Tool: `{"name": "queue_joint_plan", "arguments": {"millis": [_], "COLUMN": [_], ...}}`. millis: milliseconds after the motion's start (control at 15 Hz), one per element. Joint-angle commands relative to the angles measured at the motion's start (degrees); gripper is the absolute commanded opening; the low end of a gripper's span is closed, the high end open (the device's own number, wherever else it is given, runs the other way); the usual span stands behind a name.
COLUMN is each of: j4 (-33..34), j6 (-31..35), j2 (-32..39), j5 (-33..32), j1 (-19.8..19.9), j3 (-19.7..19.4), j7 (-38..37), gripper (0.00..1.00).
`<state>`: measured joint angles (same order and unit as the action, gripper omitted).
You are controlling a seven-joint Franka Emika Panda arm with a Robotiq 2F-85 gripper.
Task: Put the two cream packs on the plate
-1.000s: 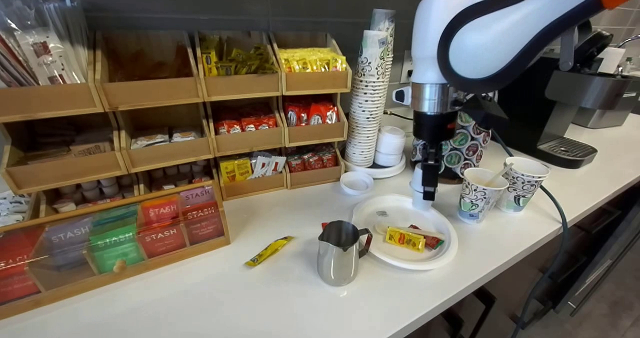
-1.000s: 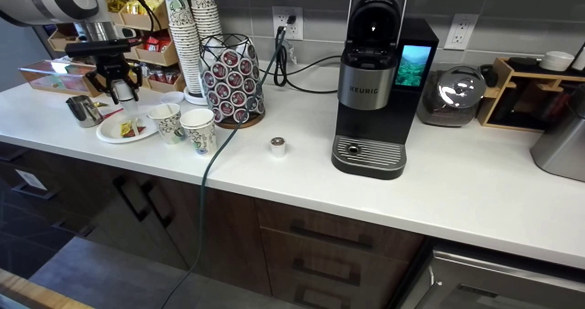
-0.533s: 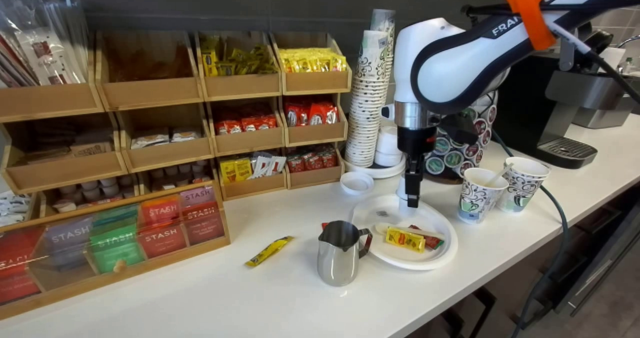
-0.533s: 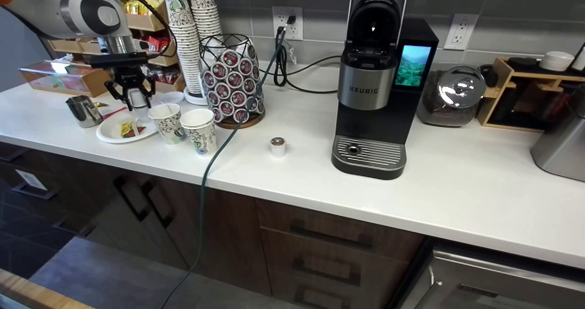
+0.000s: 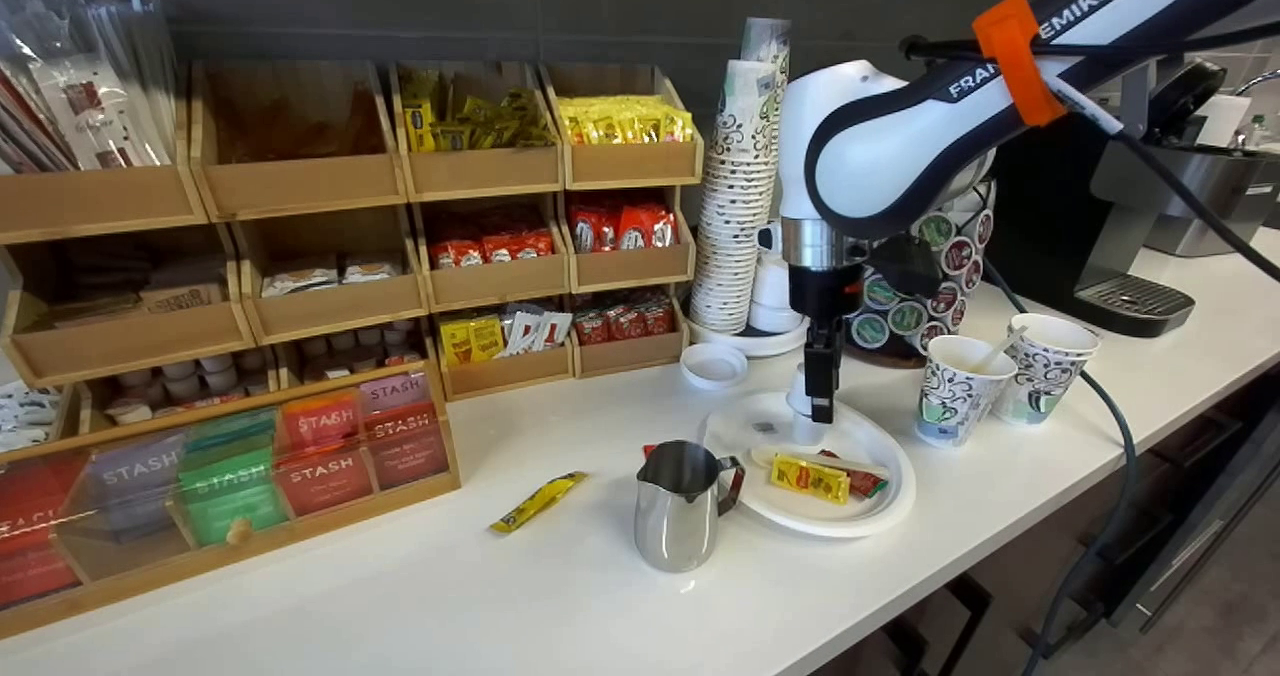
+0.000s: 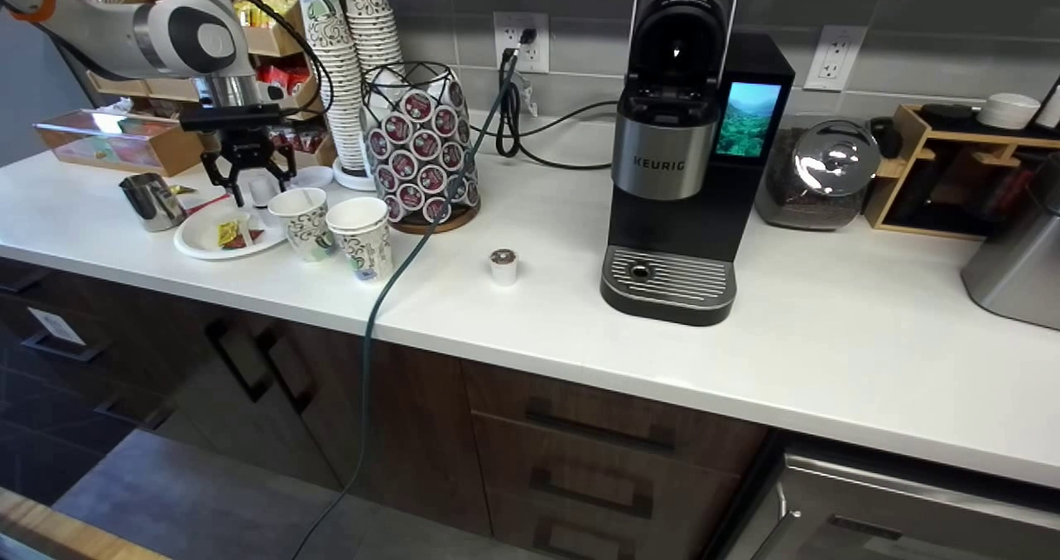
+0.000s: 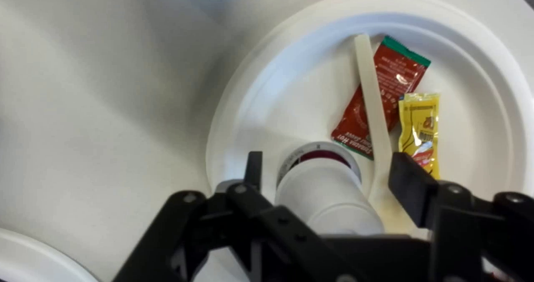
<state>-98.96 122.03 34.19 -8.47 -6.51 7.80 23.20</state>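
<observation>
The round white plate (image 5: pixel 890 516) lies on the counter and also shows in the wrist view (image 7: pixel 250 86). Two small white packs seem stacked on it: the upper white pack (image 7: pixel 329 198) is upside down, slightly off-centre over the printed, dark-red lid (image 7: pixel 321 153) of the one below. The stack's upper pack shows in both exterior views (image 5: pixel 800 388) (image 6: pixel 262 185). My gripper (image 7: pixel 324 175) is open around the stack, with a gap on each side between the pack and the fingers (image 7: pixel 411 186). In an exterior view my gripper (image 6: pixel 262 194) points straight down at the plate's back.
On the plate lie a red sauce packet (image 7: pixel 358 119), a yellow packet (image 7: pixel 419 132) and a pale wooden stick (image 7: pixel 371 90). A steel pitcher (image 5: pixel 675 521) stands beside it. Paper cups (image 5: pixel 960 391), a pod rack (image 6: pixel 422 150) and stacked cups (image 5: pixel 730 246) stand near.
My gripper has come down with the white packs and shifted left in the exterior view that shows the shelves. Its fingers have opened away from the packs, which stand on the plate.
</observation>
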Motion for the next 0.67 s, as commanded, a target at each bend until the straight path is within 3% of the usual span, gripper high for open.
{"name": "queue_joint_plan", "arguments": {"millis": [0,200,400,600], "j4": [-3.8,-14.3,-22.5,-31.8], "j6": [-2.6,2.1,6.0,17.2], "j2": [-4.4,-12.6,-19.0,-26.1], "j5": [0.7,3.8,8.6,16.7], "j1": [1.0,4.1,7.3,9.6], "j3": [0.9,1.8,2.8,3.1], "j7": [0.8,3.6,11.2,19.8], "gripper": [1.00,1.00,1.00,1.00]}}
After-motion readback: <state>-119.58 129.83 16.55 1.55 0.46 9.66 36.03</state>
